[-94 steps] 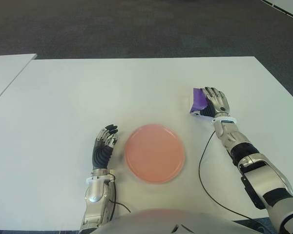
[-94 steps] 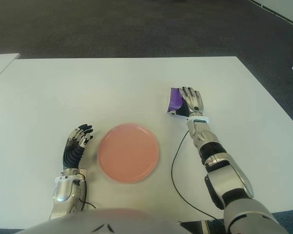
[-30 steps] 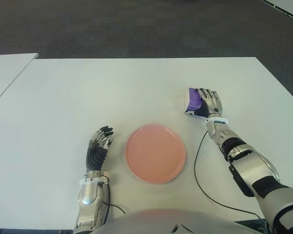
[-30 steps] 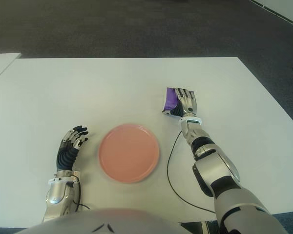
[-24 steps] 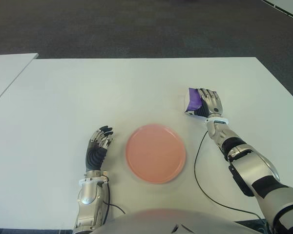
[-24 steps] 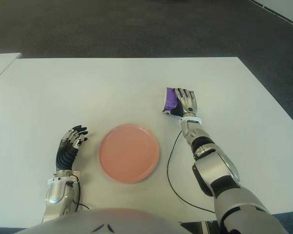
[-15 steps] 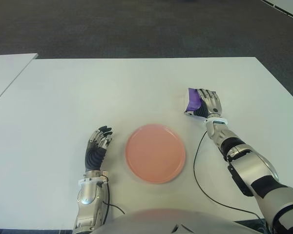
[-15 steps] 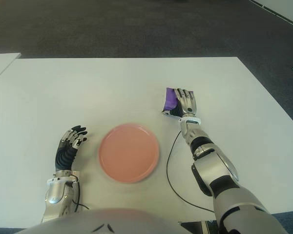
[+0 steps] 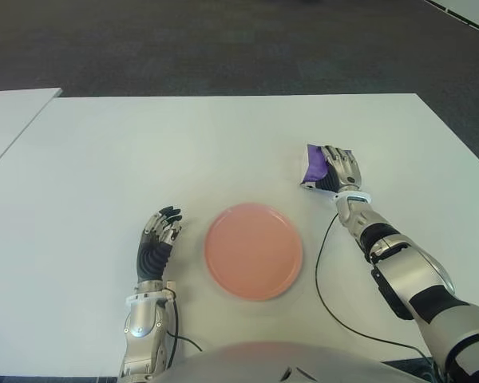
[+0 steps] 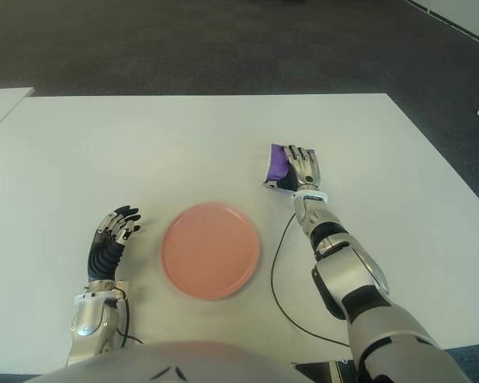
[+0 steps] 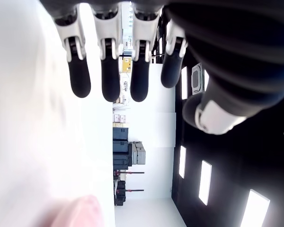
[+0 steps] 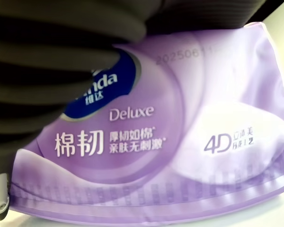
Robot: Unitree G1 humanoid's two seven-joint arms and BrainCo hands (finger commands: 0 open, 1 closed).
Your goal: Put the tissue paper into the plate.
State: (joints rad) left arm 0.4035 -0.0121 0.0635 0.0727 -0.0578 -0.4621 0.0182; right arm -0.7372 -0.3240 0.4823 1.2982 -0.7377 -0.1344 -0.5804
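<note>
Touching the soft tissue paper pack (image 9: 314, 168) with nearly spread fingers (image 12: 47, 71), the right hand (image 9: 340, 170) is risking it slipping free short of the plate (image 9: 253, 250), while the left hand (image 9: 158, 239), fingers loosely apart, is sitting empty beside it.

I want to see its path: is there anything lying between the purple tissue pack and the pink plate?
No. In the left eye view, only bare white table separates the tissue pack, under the right hand, from the plate.

White table (image 9: 223, 144), second white table (image 9: 8, 112) at left — dark carpet floor (image 9: 223, 48) beyond
</note>
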